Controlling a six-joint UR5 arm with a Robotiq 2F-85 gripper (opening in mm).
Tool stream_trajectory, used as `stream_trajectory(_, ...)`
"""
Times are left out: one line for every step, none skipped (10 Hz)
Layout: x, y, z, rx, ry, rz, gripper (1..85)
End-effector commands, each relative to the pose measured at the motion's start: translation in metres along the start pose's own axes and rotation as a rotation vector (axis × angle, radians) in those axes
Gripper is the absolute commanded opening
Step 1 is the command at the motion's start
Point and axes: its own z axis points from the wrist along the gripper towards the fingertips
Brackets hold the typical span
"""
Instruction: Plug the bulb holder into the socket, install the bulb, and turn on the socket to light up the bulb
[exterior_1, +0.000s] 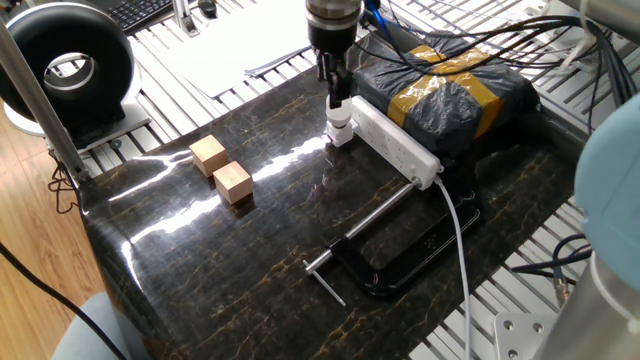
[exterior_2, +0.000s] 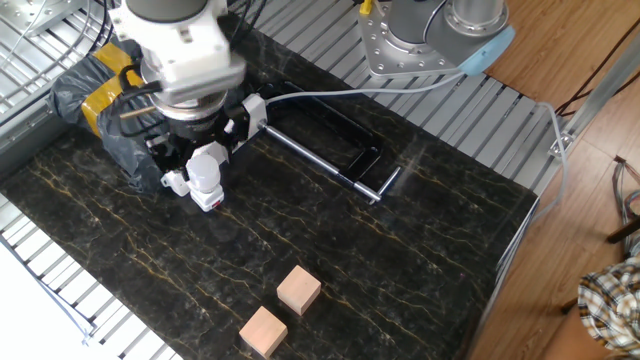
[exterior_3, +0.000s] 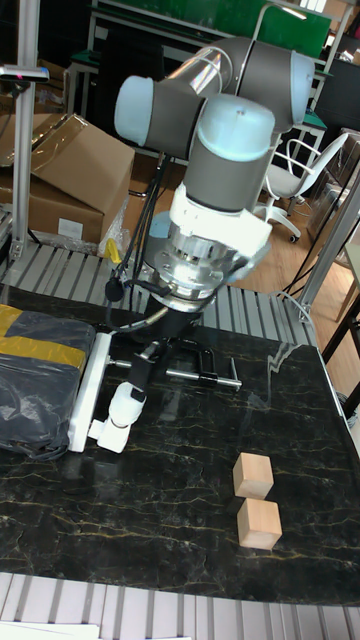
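While my gripper (exterior_1: 336, 88) clasps the bulb (exterior_2: 207, 165) over the bulb holder (exterior_1: 341, 133), at the socket's (exterior_1: 395, 146) end near the tabletop's far edge, I judge it light and fragile: hold its base gently.

Bright, even overhead light. White glare streaks the glossy black marble tabletop (exterior_1: 200, 215) beside the wooden cubes (exterior_1: 222, 168). The arm's wrist (exterior_2: 180, 50) is motion-blurred; elsewhere focus is sharp.
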Motion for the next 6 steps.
stream_trajectory(0.011, 0.005, 0.009, -0.008, -0.011, -0.349, 64.3)
stream_trajectory(0.020, 0.002, 0.015, -0.010, 0.021, -0.421, 64.7)
stream_trajectory(0.026, 0.000, 0.019, -0.019, 0.041, -0.483, 65.3)
stream_trajectory(0.026, 0.000, 0.022, -0.020, 0.041, -0.527, 65.3)
stream_trajectory(0.023, -0.001, 0.022, -0.015, 0.032, -0.544, 65.3)
stream_trajectory(0.021, -0.005, 0.023, -0.006, 0.031, -0.569, 65.3)
